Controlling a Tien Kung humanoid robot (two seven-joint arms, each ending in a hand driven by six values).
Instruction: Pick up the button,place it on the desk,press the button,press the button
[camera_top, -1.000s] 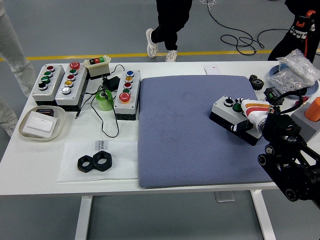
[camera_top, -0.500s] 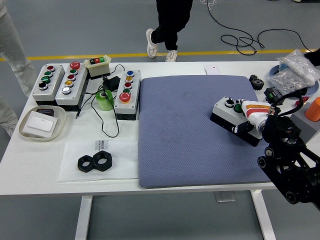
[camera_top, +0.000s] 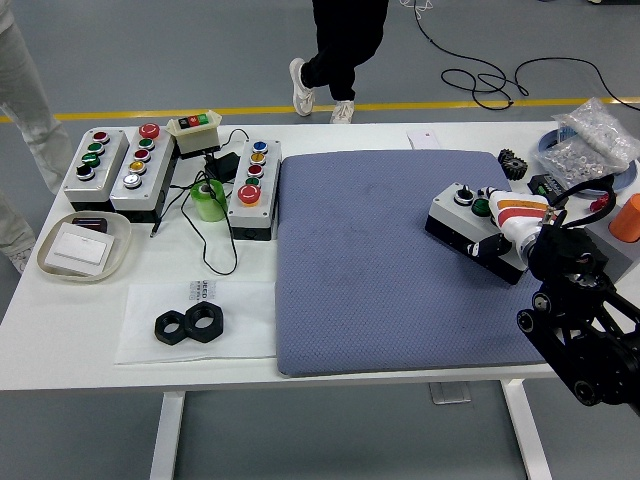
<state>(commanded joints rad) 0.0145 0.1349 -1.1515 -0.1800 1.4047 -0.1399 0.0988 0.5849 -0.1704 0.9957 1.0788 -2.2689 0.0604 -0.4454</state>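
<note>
Button box (camera_top: 470, 228) sits tilted on your blue mat (camera_top: 380, 260); your right hand (camera_top: 515, 225) wraps its right end, probably to set it flat for pressing

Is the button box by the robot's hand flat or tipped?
Tipped, it seems. The box sits slanted on the blue mat, its right end in the right hand. Whether it touches the mat is unclear.

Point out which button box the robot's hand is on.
The small grey box on the blue mat, under the right hand. The other boxes stand untouched at the table's left.
</note>
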